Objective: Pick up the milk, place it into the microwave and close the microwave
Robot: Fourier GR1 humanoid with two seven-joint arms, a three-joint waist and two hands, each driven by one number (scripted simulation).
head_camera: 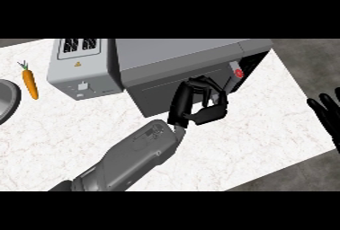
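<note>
Two hands are in view. The left hand [199,105] is at the front of the microwave [179,54], against its door [156,94] and just left of the red button [238,73]. Its fingers are curled inward toward the thumb, and part of the microwave's grey front shows between them. The right hand [327,117] rests at the right edge of the view with its fingers apart and straight.

Note that the milk is not visible anywhere on the worktop [266,134]. It is probably inside the microwave, behind the door. The door looks shut or nearly shut, but this view does not settle which.

Judge the task as being at its last step, closing the door. Confirm that the door sits flush with the microwave body before you count the step as done.

If you must handle the milk again, expect a light container with thin walls that give way under a squeeze and smooth faces that may slip. Take hold at mid-height, with the fingers on one flat side and the thumb on the opposite side. Keep it upright.

A toaster [83,67] stands left of the microwave, and a carrot [30,83] lies further left.
</note>
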